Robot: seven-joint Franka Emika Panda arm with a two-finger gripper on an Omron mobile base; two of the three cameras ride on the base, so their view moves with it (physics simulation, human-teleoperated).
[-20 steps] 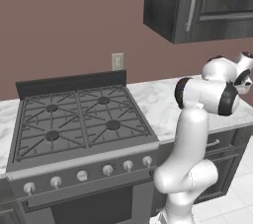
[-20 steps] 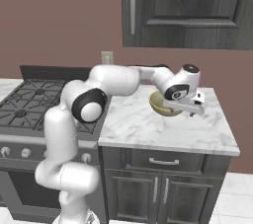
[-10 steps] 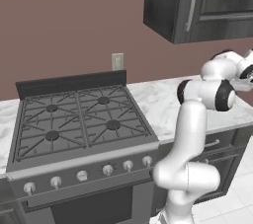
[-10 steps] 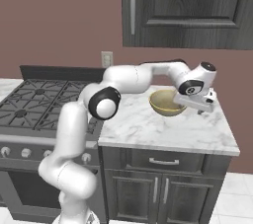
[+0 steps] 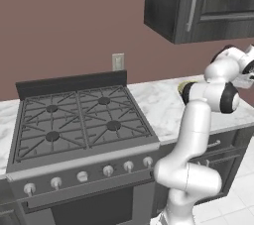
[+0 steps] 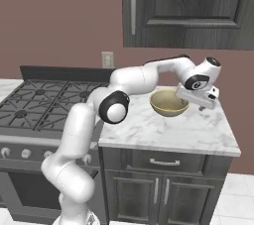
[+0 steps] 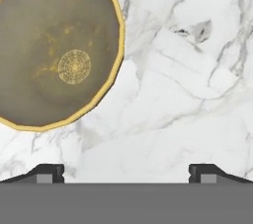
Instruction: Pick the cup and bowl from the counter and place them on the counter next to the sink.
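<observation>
The bowl [image 6: 169, 103] is wide and yellow-tan with a golden-brown inside, and it rests on the white marble counter [image 6: 163, 131] right of the stove. In the hand view the bowl [image 7: 54, 50] lies at the upper left. My gripper [image 6: 201, 106] hangs just right of the bowl, pointing down at the marble. In the hand view the gripper [image 7: 127, 173] is open, its dark fingertips [image 7: 49, 172] far apart over bare counter [image 7: 188, 94]. From the left base view a sliver of the bowl [image 5: 184, 86] peeks out behind my arm. The cup and the sink are out of view.
A gas stove [image 6: 39, 102] adjoins the counter on its left, also in the left base view as the stove [image 5: 79, 120]. Dark upper cabinets [image 6: 188, 8] hang above. A wall outlet [image 6: 106, 59] sits behind. The counter ends close to the gripper's right, at its edge [image 6: 232, 137].
My hand has swung to the right, from over the bowl to the bare marble beside it. The bowl has stayed put and the jaws have stayed wide.
</observation>
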